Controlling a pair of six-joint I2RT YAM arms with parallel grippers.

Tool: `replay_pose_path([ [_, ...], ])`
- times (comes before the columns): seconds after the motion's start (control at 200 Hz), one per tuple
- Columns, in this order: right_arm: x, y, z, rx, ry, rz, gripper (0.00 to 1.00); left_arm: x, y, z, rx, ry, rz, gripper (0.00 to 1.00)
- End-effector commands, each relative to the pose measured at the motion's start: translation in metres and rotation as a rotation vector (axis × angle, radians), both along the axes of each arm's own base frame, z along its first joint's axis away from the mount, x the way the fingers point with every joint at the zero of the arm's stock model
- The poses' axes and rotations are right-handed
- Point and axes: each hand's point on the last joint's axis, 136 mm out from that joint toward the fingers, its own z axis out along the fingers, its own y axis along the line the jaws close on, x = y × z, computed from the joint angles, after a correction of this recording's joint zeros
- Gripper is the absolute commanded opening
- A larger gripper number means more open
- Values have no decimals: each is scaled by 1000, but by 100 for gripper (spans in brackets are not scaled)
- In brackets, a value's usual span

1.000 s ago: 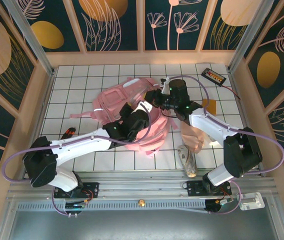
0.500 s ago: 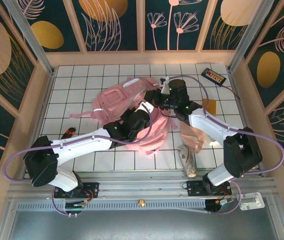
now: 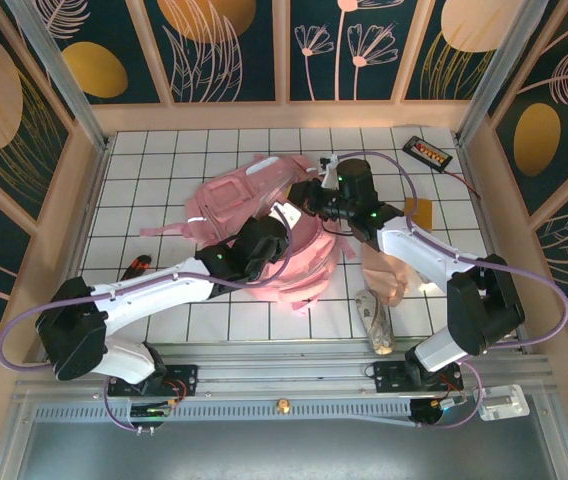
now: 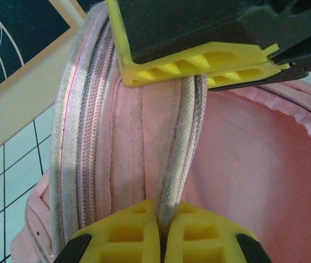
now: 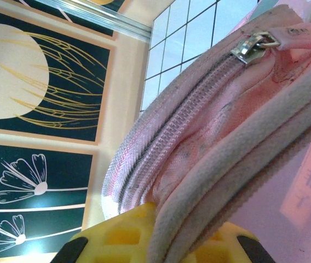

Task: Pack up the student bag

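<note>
Two clenched grips on soft pink fabric backpack (image 3: 229, 205) rim: left gripper (image 4: 161, 233), right gripper (image 5: 158, 235) at its 1 o'clock. Likely opening step; next, right gripper lets go.

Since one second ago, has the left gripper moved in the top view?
Yes. Against the table's tile lines, the left gripper has shifted slightly left and toward the near edge, while on the student bag.
</note>
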Motion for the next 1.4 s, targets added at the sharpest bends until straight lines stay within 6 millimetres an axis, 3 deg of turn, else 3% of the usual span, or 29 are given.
replay_pose_path([
  [0.0,1,8,49,53,-146,43,0,8,13,-1,2,-6,48,0],
  [0.06,1,6,51,34,-157,45,13,7,14,-7,24,6,48,0],
  [0.12,0,4,50,5,-169,44,37,8,16,-10,27,13,61,0],
  [0.135,-1,3,50,-3,-173,42,41,10,12,0,5,0,62,0],
  [0.175,0,-1,50,-31,-182,31,52,11,11,1,-8,1,66,0],
  [0.365,-15,-23,46,-176,-226,22,80,17,17,8,-85,-7,153,0],
  [0.375,-11,-32,46,-186,-221,0,81,18,17,8,-88,-6,155,0],
  [0.636,-35,-95,43,-342,-227,-97,86,17,10,3,-118,51,141,0],
  [0.741,-43,-128,33,-452,-204,-178,88,19,11,0,-148,105,167,0],
  [0.916,-62,-192,-6,-679,-103,-315,93,21,9,6,-207,151,176,0],
  [1.061,-81,-231,-42,-729,58,-407,94,21,4,12,-247,161,143,0],
  [1.236,-107,-243,-90,-728,273,-407,93,20,-1,10,-250,174,124,0],
  [1.391,-125,-241,-121,-746,374,-357,77,19,-1,4,-248,191,124,0],
])
